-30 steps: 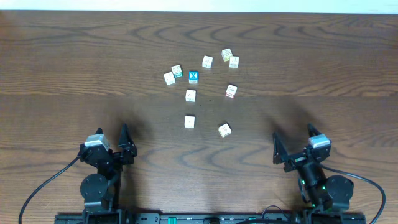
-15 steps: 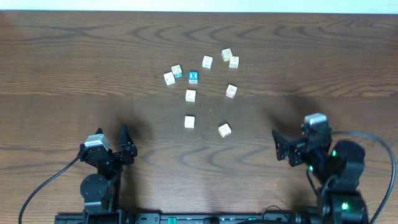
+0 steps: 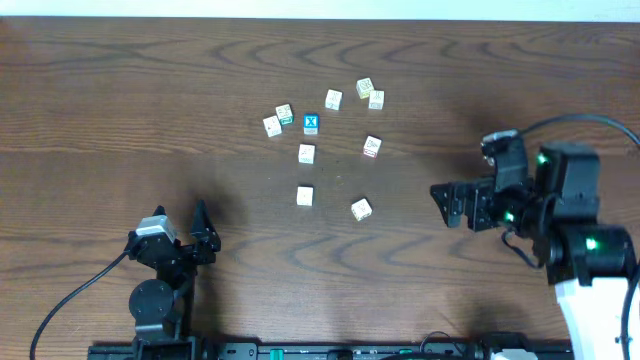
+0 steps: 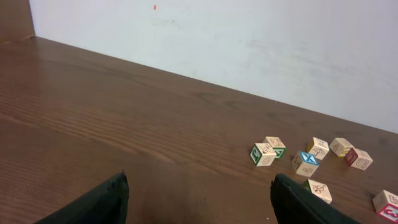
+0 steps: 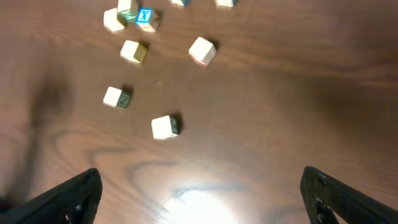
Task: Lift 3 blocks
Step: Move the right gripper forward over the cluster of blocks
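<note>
Right jaws: your right gripper point(image 3: 445, 203) is standing wide open and holding nothing, looking down on the blocks point(image 3: 306, 154).
Left jaws: your left gripper point(image 3: 207, 230) is gaping too, empty, sitting low by the near edge.
Blocks: all are lying loose on the table point(image 3: 120, 90); the nearest block point(image 3: 361, 209) is sitting near your right gripper, not touching it.
Blue cube point(image 3: 311, 124): lying among them, not yours to lift.
Progress: nothing is being lifted yet; you are facing all three lifts.
</note>
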